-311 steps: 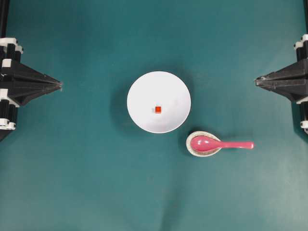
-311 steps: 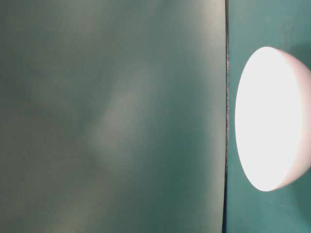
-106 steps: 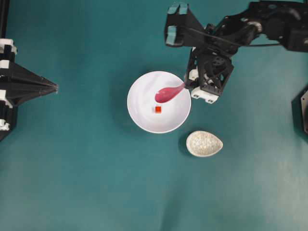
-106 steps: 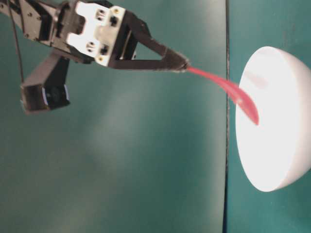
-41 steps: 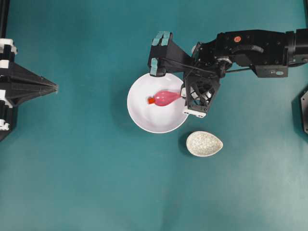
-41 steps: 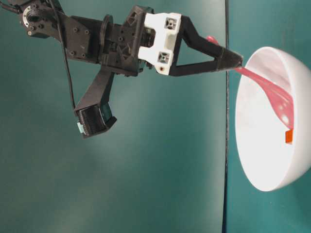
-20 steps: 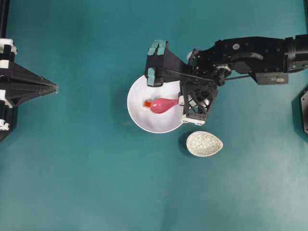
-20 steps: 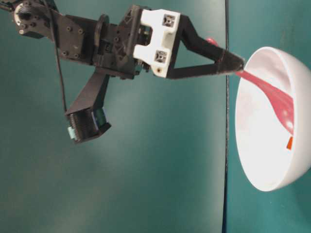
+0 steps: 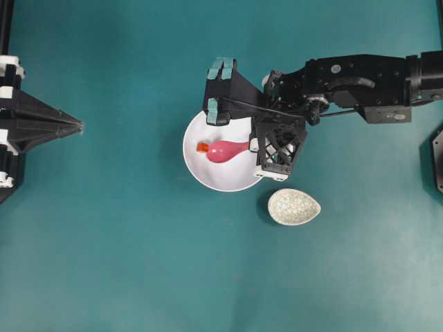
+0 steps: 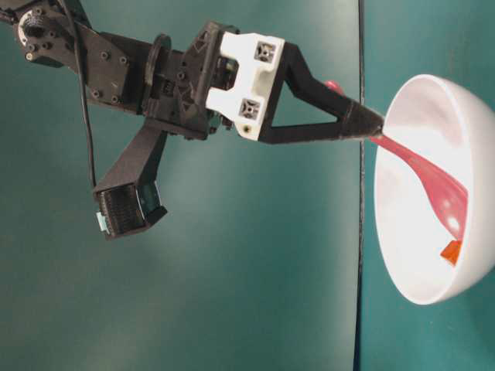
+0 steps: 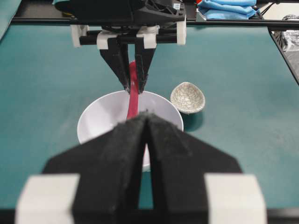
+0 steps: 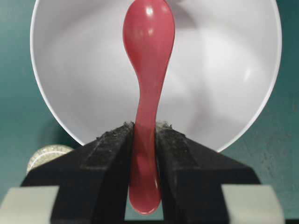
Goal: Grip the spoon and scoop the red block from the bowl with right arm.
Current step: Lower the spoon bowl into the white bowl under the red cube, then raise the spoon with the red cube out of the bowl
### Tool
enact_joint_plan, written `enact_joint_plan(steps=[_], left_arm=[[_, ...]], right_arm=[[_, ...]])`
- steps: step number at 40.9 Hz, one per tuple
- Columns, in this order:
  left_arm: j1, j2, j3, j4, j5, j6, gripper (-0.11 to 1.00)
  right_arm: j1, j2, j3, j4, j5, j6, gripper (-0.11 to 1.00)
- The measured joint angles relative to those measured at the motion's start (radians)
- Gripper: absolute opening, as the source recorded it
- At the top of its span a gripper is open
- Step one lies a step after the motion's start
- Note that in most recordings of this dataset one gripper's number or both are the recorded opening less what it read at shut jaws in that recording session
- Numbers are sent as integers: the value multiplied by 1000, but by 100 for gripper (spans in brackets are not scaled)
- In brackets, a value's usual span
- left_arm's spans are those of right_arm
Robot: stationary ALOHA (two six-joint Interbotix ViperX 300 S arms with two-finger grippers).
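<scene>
My right gripper (image 9: 252, 145) is shut on the straight handle of the pink-red spoon (image 9: 223, 151), at the right rim of the white bowl (image 9: 228, 178). The scoop lies inside the bowl, pointing left. The tiny red block (image 9: 202, 146) sits just past the scoop's tip, on the bowl's left inner wall. At table level the block (image 10: 451, 252) lies tilted beyond the spoon's (image 10: 435, 184) tip. In the right wrist view the fingers (image 12: 110, 140) pinch the handle and the scoop (image 12: 148, 32) hides the block. My left gripper (image 9: 82, 126) rests shut at the far left.
A small speckled grey-white egg-shaped dish (image 9: 294, 206) stands empty just right of and below the bowl, close under the right wrist. The teal-tipped camera bracket (image 9: 220, 90) hangs over the bowl's upper rim. Teal mat lies all round.
The right gripper and spoon have slid left across the bowl. The red block has moved left ahead of the scoop's tip, up onto the bowl's left wall. The left arm has not moved.
</scene>
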Motion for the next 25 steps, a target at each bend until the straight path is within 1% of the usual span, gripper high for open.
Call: enact_joint_plan(steps=[25], left_arm=[[0, 0, 0, 0, 2, 0, 0]], right_arm=[[-8, 0, 0, 2, -61, 3, 22]])
